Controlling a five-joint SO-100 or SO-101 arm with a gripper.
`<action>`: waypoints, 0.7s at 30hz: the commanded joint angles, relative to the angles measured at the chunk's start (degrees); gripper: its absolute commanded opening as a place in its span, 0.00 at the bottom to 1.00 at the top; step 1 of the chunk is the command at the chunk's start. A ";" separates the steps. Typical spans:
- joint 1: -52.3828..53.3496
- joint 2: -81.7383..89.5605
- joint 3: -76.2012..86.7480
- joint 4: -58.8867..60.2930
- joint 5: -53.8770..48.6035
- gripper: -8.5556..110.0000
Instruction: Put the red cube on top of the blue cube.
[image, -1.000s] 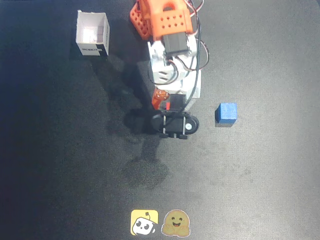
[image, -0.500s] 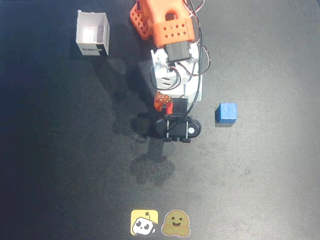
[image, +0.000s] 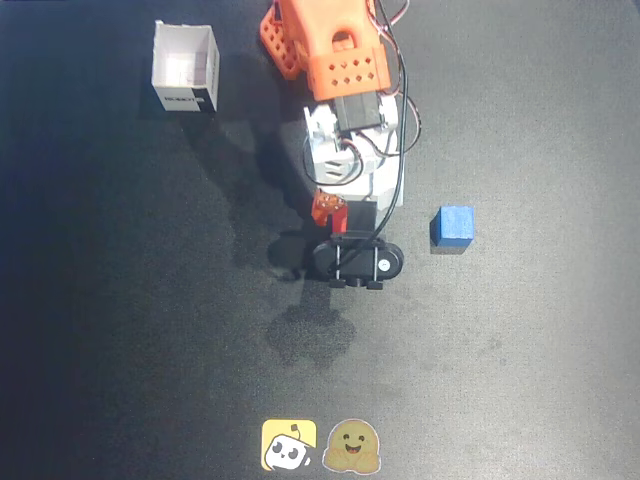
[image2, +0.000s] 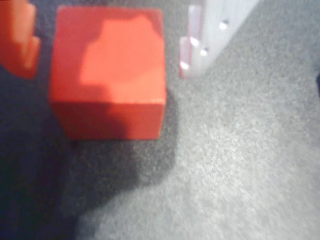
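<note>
dark grey felt-like table (image: 120, 330) fills the overhead view, with a white box (image: 185, 66) at the top left, two small stickers (image: 322, 445) at the bottom edge, and the blue cube (image: 456, 225) sitting alone to the right of the arm (image: 345, 120). in the wrist view the red cube (image2: 107, 70) sits on the table between the two fingers of the gripper (image2: 107, 45), an orange finger (image2: 17, 40) on its left and a white finger (image2: 197, 45) on its right. the fingers are wide apart with gaps on both sides of the cube, so nothing is held.
</note>
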 joint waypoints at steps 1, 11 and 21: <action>-0.62 -0.18 0.09 -1.32 0.62 0.25; -0.26 -0.26 0.53 -1.58 1.23 0.17; -0.09 -0.70 0.70 -1.41 1.05 0.14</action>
